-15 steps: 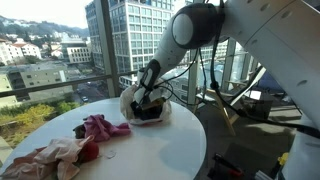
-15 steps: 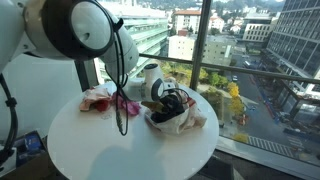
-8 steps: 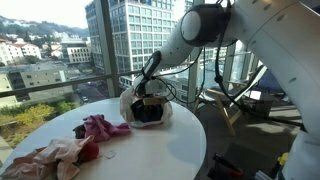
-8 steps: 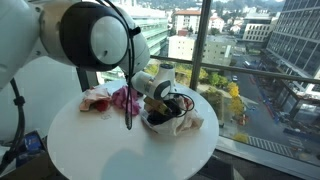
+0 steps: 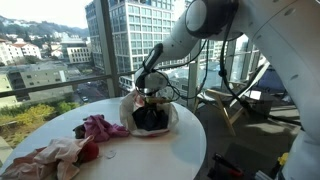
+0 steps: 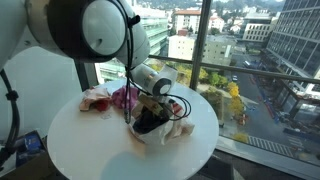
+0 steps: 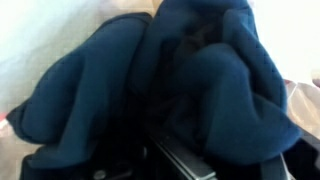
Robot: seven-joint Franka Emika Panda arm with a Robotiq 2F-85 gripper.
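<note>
A dark blue cloth (image 5: 150,118) is bunched in my gripper (image 5: 151,98) in the mouth of a crumpled white bag (image 5: 127,105) on the round white table (image 5: 165,150). In both exterior views the gripper (image 6: 160,103) looks closed on the top of the dark blue cloth (image 6: 148,122), which is still down in the white bag (image 6: 182,130). In the wrist view the dark blue cloth (image 7: 200,80) fills almost the whole picture. One metal finger (image 7: 185,160) shows at the bottom, pressed against the fabric.
A pink cloth (image 5: 100,127) and a pale pink and red heap (image 5: 50,155) lie on the table to one side of the white bag. They also show in an exterior view (image 6: 124,98). Tall window glass stands right behind the table. A black cable (image 6: 128,100) hangs from the arm.
The gripper has moved sideways with the dark blue cloth, which is still in the white bag. The white bag has shifted slightly with it.
</note>
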